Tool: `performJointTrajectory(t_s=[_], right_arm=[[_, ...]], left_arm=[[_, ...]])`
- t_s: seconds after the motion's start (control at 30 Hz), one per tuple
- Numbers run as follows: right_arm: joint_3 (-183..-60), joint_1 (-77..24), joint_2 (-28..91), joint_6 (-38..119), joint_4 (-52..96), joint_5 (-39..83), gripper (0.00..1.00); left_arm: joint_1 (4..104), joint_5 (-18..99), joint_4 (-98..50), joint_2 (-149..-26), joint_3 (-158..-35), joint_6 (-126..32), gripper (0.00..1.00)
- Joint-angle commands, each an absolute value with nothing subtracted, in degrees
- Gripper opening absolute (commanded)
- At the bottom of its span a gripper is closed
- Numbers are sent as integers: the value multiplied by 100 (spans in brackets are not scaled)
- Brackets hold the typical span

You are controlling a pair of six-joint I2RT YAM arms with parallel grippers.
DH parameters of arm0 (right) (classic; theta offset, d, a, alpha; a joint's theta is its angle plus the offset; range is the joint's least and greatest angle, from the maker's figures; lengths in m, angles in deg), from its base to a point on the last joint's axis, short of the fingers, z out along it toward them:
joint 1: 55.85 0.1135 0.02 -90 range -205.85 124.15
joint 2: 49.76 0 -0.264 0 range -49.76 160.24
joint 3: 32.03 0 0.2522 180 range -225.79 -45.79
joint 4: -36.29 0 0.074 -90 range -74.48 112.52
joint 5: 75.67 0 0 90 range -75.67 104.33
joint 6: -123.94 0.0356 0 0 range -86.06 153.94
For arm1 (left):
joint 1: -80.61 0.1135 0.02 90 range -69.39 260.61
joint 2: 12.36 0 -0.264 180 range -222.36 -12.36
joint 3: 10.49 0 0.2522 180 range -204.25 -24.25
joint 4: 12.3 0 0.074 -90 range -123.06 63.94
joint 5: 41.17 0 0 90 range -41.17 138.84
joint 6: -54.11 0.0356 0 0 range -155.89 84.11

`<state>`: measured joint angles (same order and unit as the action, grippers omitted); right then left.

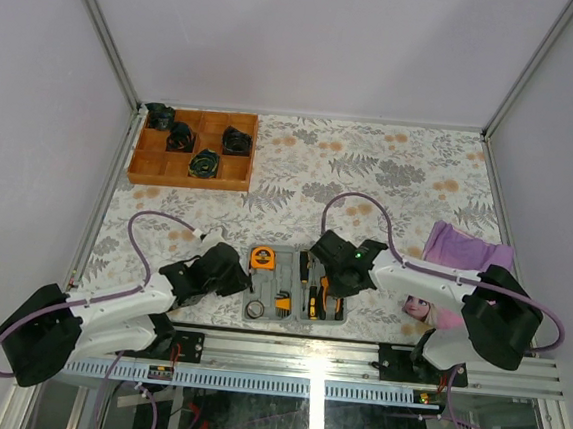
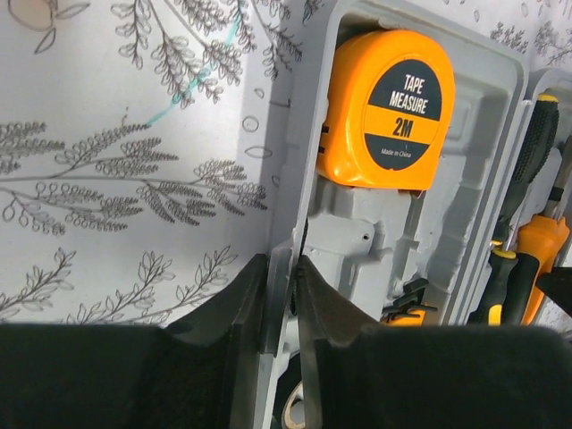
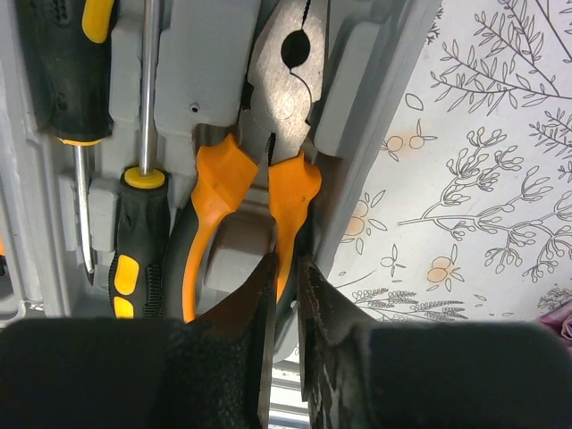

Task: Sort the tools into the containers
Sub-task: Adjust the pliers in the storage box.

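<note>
The grey case [image 1: 294,321] lies open near the table's front edge. Its left half holds the orange tape measure [image 1: 262,259], which shows in the left wrist view [image 2: 384,107]. My left gripper [image 1: 247,283] is shut on the case's left wall [image 2: 304,134], one finger on each side [image 2: 281,268]. The right half holds black-and-orange screwdrivers [image 3: 141,241] and the orange-handled pliers [image 3: 284,80]. My right gripper [image 1: 344,286] is shut at the pliers' right handle, just inside the case's right wall [image 3: 375,98]. Thin black keys show in the left half.
A wooden compartment tray [image 1: 146,167] with several black items stands at the back left. A purple cloth [image 1: 464,248] lies behind my right arm. A metal rail [image 1: 315,353] runs along the front edge. A small ring [image 1: 256,310] lies in the case's near left corner.
</note>
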<state>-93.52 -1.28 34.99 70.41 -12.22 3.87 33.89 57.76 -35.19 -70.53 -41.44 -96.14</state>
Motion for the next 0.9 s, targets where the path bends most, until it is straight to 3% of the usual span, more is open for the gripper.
performJointTrajectory(t_s=[0.0,0.07,0.13,0.3,0.43,0.6,0.87], right_arm=[[-9181,-196,3311,7000,-742,304,0],[-9094,-259,3217,6949,-596,421,0],[-8908,-344,3190,6935,-371,624,0],[-8588,-372,2971,6995,59,864,0],[-8398,-448,2749,7030,284,975,0],[-8127,-619,2608,7067,561,1233,0],[-7769,-801,2313,7168,694,1353,0]], left_arm=[[3349,6088,-4330,-6758,-4414,-9785,26],[3350,6402,-4855,-6439,-4574,-9849,44],[3349,6679,-5436,-6194,-4774,-9890,53],[3348,6987,-6079,-6009,-5424,-9711,60],[3225,6792,-5778,-6436,-5913,-9531,51],[2351,6715,-4936,-7507,-6486,-9447,38],[1719,6388,-3970,-9380,-7345,-9408,26]])
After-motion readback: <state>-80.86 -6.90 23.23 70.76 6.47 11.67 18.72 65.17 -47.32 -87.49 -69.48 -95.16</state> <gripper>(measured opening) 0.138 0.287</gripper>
